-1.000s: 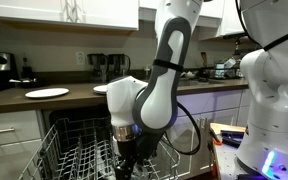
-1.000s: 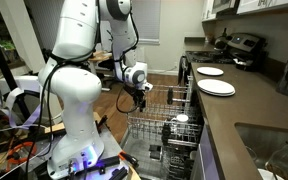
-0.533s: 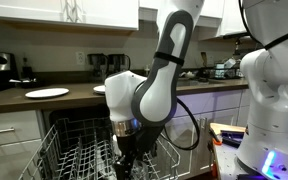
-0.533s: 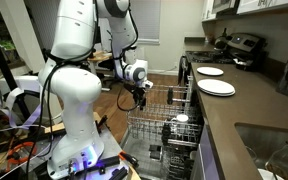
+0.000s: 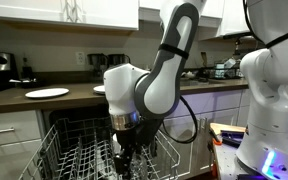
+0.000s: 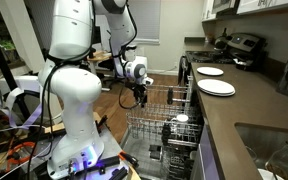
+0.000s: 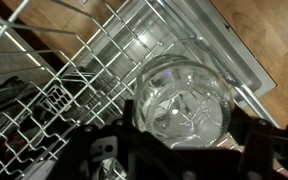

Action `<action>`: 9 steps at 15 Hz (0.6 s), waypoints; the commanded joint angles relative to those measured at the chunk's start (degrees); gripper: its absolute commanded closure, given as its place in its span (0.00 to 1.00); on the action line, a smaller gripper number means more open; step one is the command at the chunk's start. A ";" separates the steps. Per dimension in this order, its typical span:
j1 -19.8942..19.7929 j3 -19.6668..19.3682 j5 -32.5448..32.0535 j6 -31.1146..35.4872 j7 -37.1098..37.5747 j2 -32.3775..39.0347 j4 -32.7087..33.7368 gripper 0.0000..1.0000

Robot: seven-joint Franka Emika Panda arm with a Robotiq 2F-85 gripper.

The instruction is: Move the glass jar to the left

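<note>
Hanging over the open dishwasher, the arm [image 5: 159, 70] raises its hand [image 5: 127, 152] among the wires of the rack [image 5: 74, 155]. The glass jar [image 7: 181, 100] shows plainly only in the wrist view: it sits between the dark fingers [image 7: 269, 150], over the rack's wire grid, with its wide round rim turned toward the camera. The hand looks pressed together on the jar's wall, one finger on each side, though the contact lines themselves are lost in shadow.

By my judgement the jar is light, rigid and brittle, and its clear wall is smooth enough to slip under a loose hold. It is best taken across the middle of the cylinder, with the fingers square to the wall and only moderate pressure. It should also be carried clear of the tines, since a knock against the wire could chip the rim.

In the first exterior view the jar shows only faintly beside the fingers, and in the second it is too small and too transparent to pick out against the rack. The wrist view cuts off the gripper's base at its lower edge. Whether the jar's base rests on the wire or hangs free cannot be told.
</note>
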 commanded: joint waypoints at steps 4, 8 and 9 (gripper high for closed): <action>0.24 0.01 -5.62 -2.52 5.40 -5.68 -2.19 0.39; -0.16 0.45 -7.54 -3.62 6.93 -7.27 -2.34 0.39; -0.75 0.93 -7.24 -3.60 6.40 -7.15 -2.32 0.39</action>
